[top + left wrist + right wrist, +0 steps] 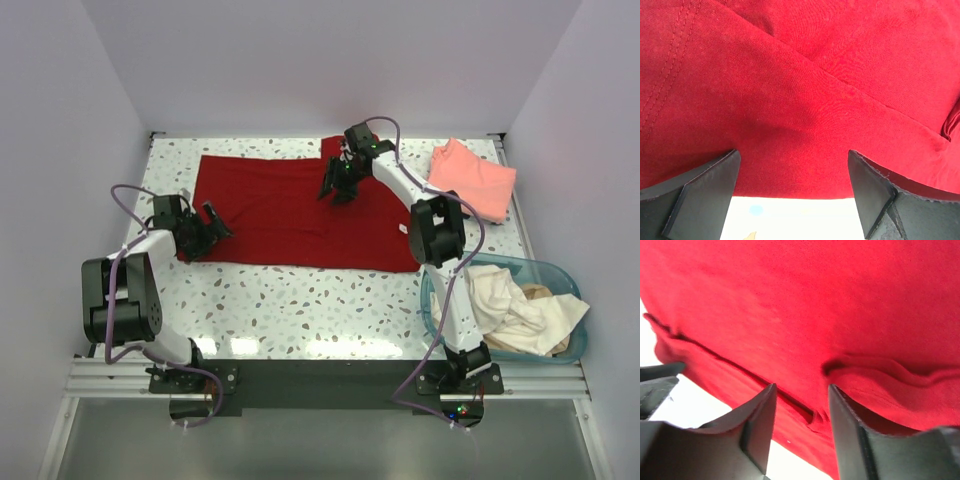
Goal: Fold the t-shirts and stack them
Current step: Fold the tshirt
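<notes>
The dark red t-shirt (290, 212) lies spread flat across the middle of the table. My left gripper (217, 221) is open at the shirt's left edge; in the left wrist view (792, 172) the shirt's edge (790, 125) lies between the jaws, with bare table below it. My right gripper (335, 190) is open, low over the middle of the shirt; in the right wrist view (801, 407) a seam and a raised fold (880, 385) lie between and beside the jaws. A folded salmon-pink shirt (473, 178) lies at the far right. Cream-white shirts (515, 310) are heaped in the basket.
The translucent teal basket (440, 300) stands at the near right beside the right arm's base. White walls close in the table at the back and both sides. Speckled tabletop (300, 300) shows in front of the red shirt.
</notes>
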Action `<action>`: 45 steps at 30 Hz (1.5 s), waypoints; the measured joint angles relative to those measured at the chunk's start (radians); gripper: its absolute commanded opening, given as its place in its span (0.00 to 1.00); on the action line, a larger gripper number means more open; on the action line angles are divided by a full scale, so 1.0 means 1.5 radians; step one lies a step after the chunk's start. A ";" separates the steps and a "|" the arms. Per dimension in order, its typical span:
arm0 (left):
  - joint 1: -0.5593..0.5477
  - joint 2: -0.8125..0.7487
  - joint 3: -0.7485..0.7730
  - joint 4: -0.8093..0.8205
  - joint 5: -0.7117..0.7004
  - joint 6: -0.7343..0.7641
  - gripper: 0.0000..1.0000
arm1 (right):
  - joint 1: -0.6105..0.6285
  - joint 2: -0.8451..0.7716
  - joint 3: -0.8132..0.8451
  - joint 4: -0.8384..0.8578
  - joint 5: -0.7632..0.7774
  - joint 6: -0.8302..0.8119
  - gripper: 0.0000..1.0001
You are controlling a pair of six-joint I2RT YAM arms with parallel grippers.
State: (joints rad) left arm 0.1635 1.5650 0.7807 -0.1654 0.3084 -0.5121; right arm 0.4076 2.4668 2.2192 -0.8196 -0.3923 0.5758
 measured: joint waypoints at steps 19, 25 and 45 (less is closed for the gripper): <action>-0.049 -0.082 0.057 -0.097 -0.054 -0.004 0.94 | -0.041 -0.313 -0.316 0.041 0.048 -0.075 0.70; -0.100 -0.031 0.080 -0.056 -0.044 -0.031 0.94 | -0.068 -0.348 -0.453 0.043 0.082 -0.092 0.70; 0.025 0.000 -0.019 0.051 -0.025 -0.072 0.97 | -0.012 -0.286 -0.503 0.056 0.075 -0.105 0.70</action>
State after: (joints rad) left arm 0.2005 1.5646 0.7525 -0.0891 0.2714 -0.6205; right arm 0.3901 2.0377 1.4654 -0.7349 -0.2798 0.4179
